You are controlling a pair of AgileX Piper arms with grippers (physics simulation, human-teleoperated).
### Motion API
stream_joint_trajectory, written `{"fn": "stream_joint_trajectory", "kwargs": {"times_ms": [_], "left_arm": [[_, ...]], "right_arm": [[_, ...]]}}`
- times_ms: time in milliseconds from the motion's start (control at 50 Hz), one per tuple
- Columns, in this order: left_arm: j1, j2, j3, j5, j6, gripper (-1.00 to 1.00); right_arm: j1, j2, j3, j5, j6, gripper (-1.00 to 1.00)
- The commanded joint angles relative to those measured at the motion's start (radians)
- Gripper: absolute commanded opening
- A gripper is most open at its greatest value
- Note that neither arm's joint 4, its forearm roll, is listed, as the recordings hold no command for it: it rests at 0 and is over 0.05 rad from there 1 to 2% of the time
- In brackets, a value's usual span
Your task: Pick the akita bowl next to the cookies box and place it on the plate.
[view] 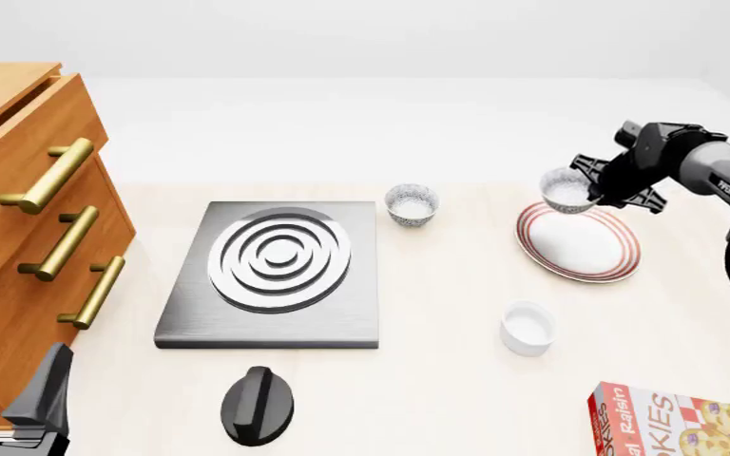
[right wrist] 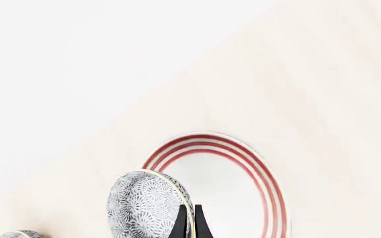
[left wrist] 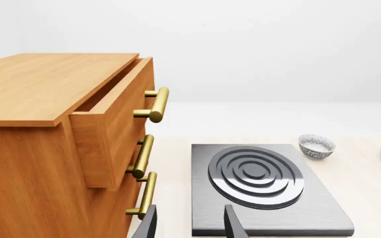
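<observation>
My right gripper (view: 591, 190) is shut on the rim of an akita bowl (view: 566, 189) and holds it in the air over the far-left edge of the plate (view: 581, 249). In the right wrist view the dark fingertips (right wrist: 181, 222) pinch the bowl's (right wrist: 144, 202) wall, and the red-ringed plate (right wrist: 225, 178) lies beyond it. The cookies box (view: 680, 424) lies at the near right corner. A second akita bowl (view: 413, 203) sits left of the plate, also in the left wrist view (left wrist: 316, 146). My left gripper (view: 8, 385) is open and empty at the near left, beside the cabinet.
A wooden cabinet (view: 23, 190) with brass handles stands at the left, its top drawer slightly open. A grey stove plate (view: 277, 266) with a ringed burner lies mid-table, and a black knob (view: 258, 407) sits in front of it. A plain white cup (view: 528, 328) stands near the plate.
</observation>
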Motion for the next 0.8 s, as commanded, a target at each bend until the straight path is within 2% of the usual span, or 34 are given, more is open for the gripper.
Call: {"fn": "stream_joint_trajectory", "kwargs": {"times_ms": [20, 800], "left_arm": [[0.000, 0.000, 0.000, 0.000, 0.000, 1.00], [0.000, 0.000, 0.000, 0.000, 0.000, 1.00]], "right_arm": [[0.002, -0.006, 0.032, -0.032, 0.015, -1.00], [-0.017, -0.060, 0.136, -0.085, 0.021, -1.00]]}}
